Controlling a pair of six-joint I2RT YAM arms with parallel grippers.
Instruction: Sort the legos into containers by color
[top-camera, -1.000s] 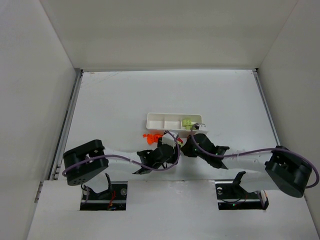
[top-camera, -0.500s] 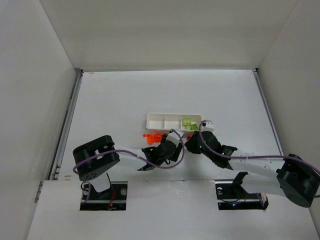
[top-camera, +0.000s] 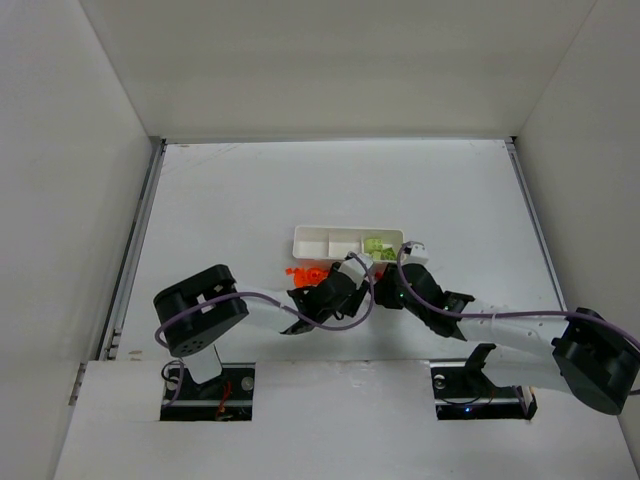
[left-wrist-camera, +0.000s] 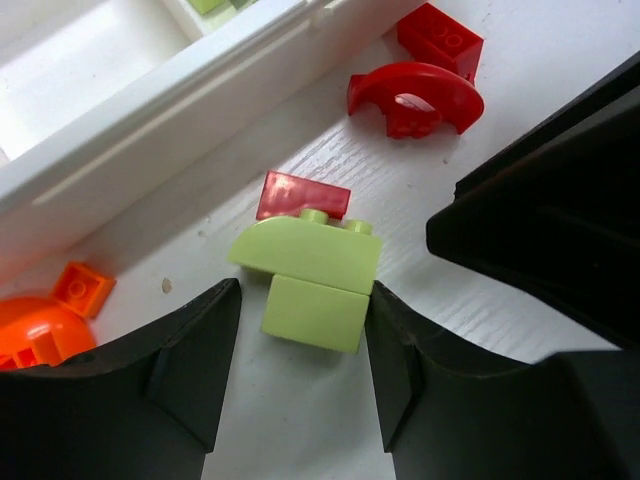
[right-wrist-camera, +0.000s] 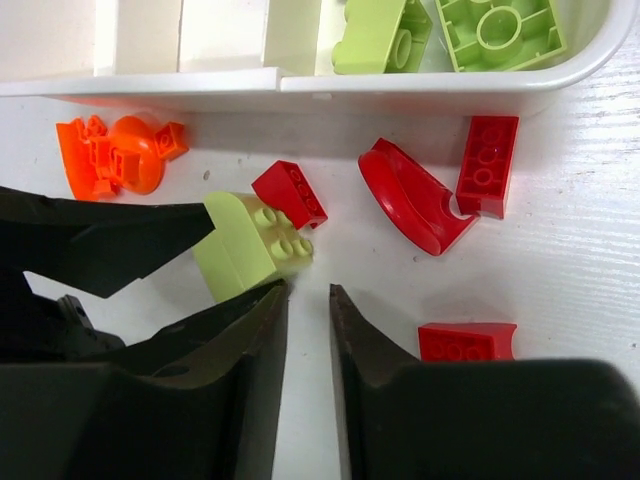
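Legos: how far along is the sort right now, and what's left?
Done: two yellow-green bricks lie in the tray's right compartment; the other two look empty. In hand: the left end effector straddles a yellow-green brick on the table, not yet gripped. The right end effector holds nothing. Left: four red pieces and the orange pieces.

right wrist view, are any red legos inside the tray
No, the red legos all lie on the table outside the tray, and the only pieces seen in it are yellow-green legos.
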